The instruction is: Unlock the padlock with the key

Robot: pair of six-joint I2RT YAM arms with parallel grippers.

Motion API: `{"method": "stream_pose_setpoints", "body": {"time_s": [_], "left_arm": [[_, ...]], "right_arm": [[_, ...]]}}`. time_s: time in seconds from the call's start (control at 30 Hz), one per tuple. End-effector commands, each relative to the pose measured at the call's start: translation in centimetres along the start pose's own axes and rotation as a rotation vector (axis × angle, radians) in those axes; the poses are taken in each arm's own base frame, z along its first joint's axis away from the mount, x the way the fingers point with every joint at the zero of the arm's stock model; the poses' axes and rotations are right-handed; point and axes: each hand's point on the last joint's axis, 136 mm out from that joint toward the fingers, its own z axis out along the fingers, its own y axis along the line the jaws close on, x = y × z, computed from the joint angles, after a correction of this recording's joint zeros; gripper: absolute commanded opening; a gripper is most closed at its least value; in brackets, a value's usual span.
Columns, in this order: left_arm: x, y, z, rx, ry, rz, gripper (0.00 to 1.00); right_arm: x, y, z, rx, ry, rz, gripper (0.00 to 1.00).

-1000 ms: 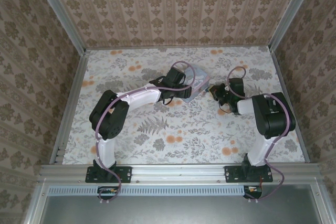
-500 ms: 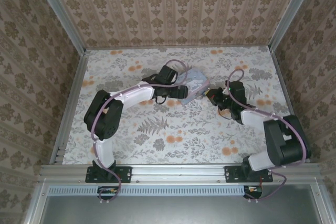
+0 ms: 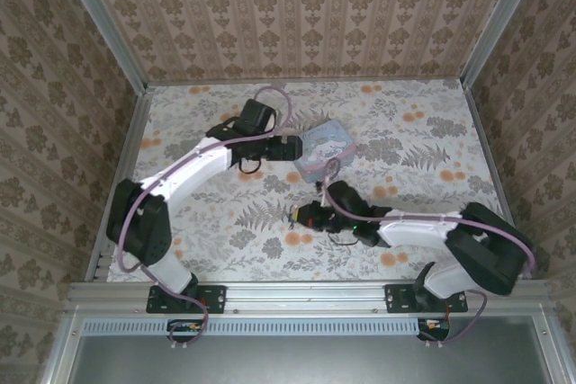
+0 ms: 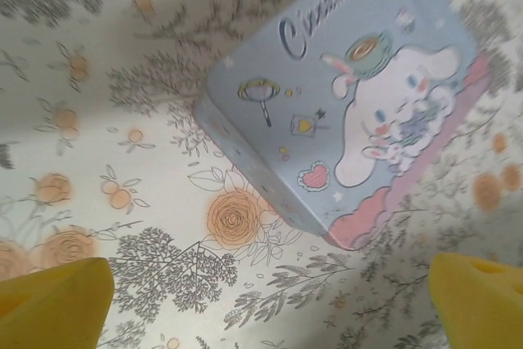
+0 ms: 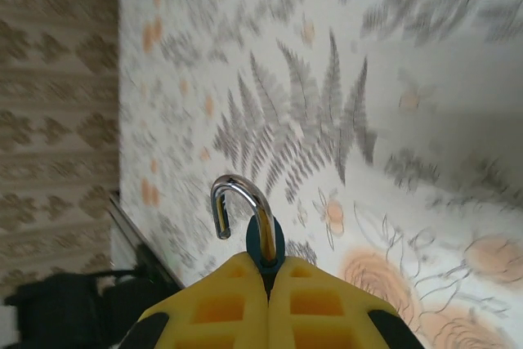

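The padlock (image 5: 265, 241) is tiny, with a bluish body and a chrome shackle (image 5: 242, 192) whose free end hangs out of the body. My right gripper (image 5: 267, 264) is shut on the body, and the shackle sticks out past the yellow fingers (image 5: 221, 304). From above, this gripper (image 3: 301, 214) hovers low over the front middle of the table, pointing left, with the padlock (image 3: 292, 213) as a dark speck at its tip. My left gripper (image 3: 290, 147) stands open just left of the tin, its yellow fingertips (image 4: 51, 298) wide apart with nothing between them.
A pale-blue cartoon-printed tin (image 3: 326, 146) lies closed at the table's middle back, and it is large in the left wrist view (image 4: 343, 96). A floral cloth (image 3: 423, 123) covers the table. Patterned walls and aluminium rails (image 3: 121, 177) enclose it.
My right arm has swung from right of the tin to the front middle of the table, carrying the padlock. My left gripper has drawn back leftward off the tin.
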Motion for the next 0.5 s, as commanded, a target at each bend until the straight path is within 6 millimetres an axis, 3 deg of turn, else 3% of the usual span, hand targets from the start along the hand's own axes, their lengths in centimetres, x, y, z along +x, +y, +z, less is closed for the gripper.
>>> {"method": "stream_pose_setpoints", "body": {"time_s": [0.0, 0.13, 0.3, 0.4, 0.47], "left_arm": [[0.7, 0.7, -2.3, 0.004, 0.006, -0.035, 1.0], [1.1, 1.8, -3.6, -0.013, -0.006, -0.053, 1.0], [2.0, 2.7, -4.2, -0.031, -0.004, -0.063, 1.0], [2.7, 3.2, -4.1, -0.041, 0.002, -0.071, 1.0], [3.1, 3.6, -4.0, -0.052, 0.004, -0.076, 1.0]], "right_arm": [[1.1, 2.1, 2.8, -0.032, -0.003, -0.01, 0.0], [3.1, 2.5, 5.3, -0.043, 0.038, -0.014, 0.0], [2.7, -0.1, 4.3, 0.026, -0.005, -0.004, 0.0], [1.8, -1.9, 2.9, 0.071, -0.033, 0.005, 0.19], [1.1, -3.0, 1.9, 0.101, -0.051, 0.016, 0.38]]}}
